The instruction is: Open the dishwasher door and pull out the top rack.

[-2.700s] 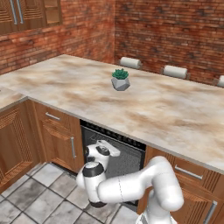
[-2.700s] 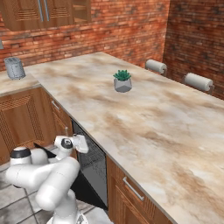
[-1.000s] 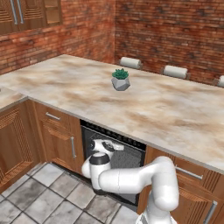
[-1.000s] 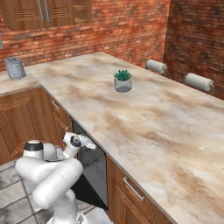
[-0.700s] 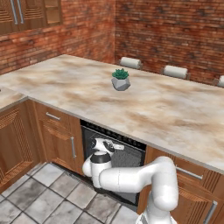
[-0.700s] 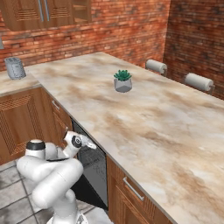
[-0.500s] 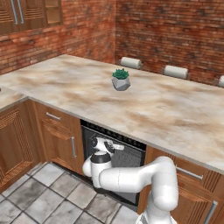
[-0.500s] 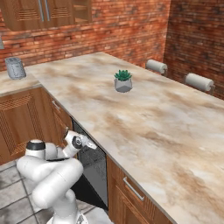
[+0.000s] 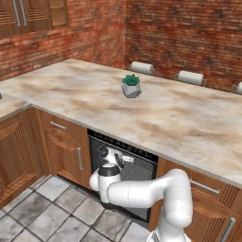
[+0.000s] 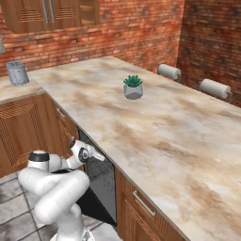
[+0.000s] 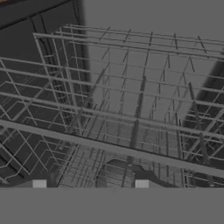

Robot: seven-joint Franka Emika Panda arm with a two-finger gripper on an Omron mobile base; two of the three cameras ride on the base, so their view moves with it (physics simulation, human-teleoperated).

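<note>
The dishwasher door (image 10: 88, 203) is dropped open, a black panel low in front of the cavity and largely hidden behind my arm. In the hand view the top rack (image 11: 114, 109), a grey wire-grid basket, sits close ahead, its front rail running across just above my fingertips (image 11: 39, 184). My gripper (image 11: 90, 184) reaches into the black dishwasher opening (image 9: 142, 176) under the counter edge. Its tips stand apart and nothing is visibly clamped between them. From the base views the gripper (image 9: 125, 158) (image 10: 96, 154) points into the cavity at rack height.
Brown wooden cabinets (image 9: 60, 147) flank the dishwasher on the left and a drawer (image 9: 204, 188) on the right. A small potted plant (image 9: 131, 86) stands on the marble counter (image 10: 155, 136). Grey tiled floor (image 9: 42, 212) lies in front.
Since the earliest frames my elbow has risen slightly and the hand has pushed slightly toward the dishwasher opening. Over the last second the wrist has turned while the rest of the arm has barely moved.
</note>
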